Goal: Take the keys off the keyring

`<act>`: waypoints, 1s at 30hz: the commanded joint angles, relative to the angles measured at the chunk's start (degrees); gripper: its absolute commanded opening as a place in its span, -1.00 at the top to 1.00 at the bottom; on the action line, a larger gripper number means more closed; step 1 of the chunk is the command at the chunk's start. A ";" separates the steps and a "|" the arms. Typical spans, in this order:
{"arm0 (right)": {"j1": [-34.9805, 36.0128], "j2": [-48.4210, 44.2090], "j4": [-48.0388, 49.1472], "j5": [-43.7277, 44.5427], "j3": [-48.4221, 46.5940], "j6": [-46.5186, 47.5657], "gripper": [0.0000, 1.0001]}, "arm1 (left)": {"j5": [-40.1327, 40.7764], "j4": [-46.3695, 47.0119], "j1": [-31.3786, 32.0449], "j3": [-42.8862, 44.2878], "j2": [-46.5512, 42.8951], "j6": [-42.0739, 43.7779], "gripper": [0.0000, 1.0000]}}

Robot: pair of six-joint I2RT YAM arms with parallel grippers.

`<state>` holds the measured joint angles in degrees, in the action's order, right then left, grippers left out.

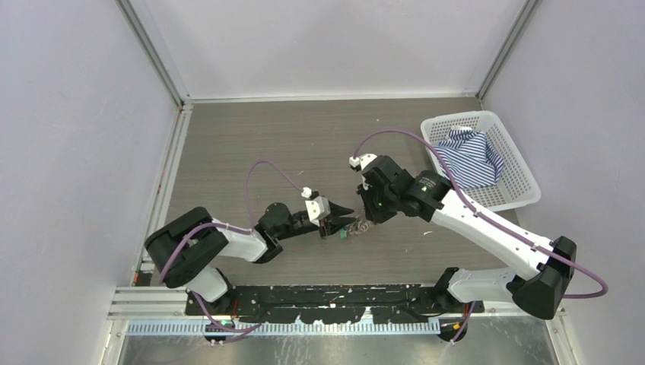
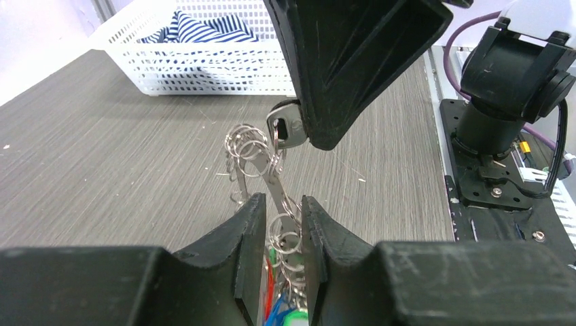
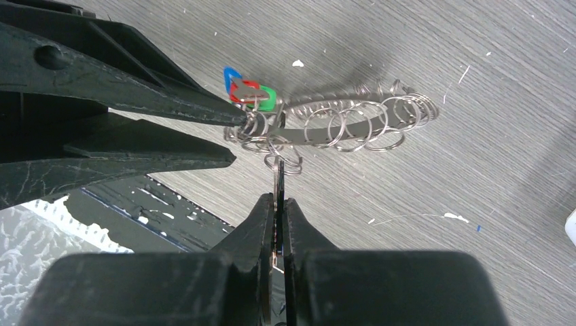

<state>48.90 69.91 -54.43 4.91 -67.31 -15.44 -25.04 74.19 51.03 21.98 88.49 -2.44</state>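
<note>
Looks early; holding part-open left claw at silvery-grey metal keyring [image 3: 339, 129] over grey wood-grain counter [image 1: 251, 144]; pinching one silver key [image 2: 285, 129] in right claw [image 3: 279, 202], seemingly not yet freed; red-, green-, blue-headed keys [image 3: 248, 92] left attached.

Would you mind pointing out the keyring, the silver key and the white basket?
keyring [image 3: 303, 134], right wrist view, its flat band.
silver key [image 2: 284, 128], left wrist view, its head.
white basket [image 1: 521, 163], top external view, right wall.

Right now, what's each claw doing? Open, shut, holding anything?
Left claw: part open at the keyring, holding nothing.
Right claw: shut on a silver key linked to the keyring.
</note>
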 commanded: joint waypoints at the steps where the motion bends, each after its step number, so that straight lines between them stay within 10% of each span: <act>1: 0.56 -0.08 0.82 -0.20 -3.25 0.90 0.98 | -0.15 -3.18 -0.14 2.50 -2.89 2.23 0.45; 20: 2.23 -0.07 1.91 -0.51 -2.94 0.43 0.98 | -3.88 -9.91 -0.14 6.97 -2.85 3.24 0.47; 30: 2.42 0.13 2.44 -0.86 -2.37 0.20 0.98 | -3.90 -12.15 -0.14 8.72 -2.09 2.79 0.80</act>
<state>50.94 70.17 -54.85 4.43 -67.31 -15.22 -28.36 61.43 51.03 28.73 86.85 0.40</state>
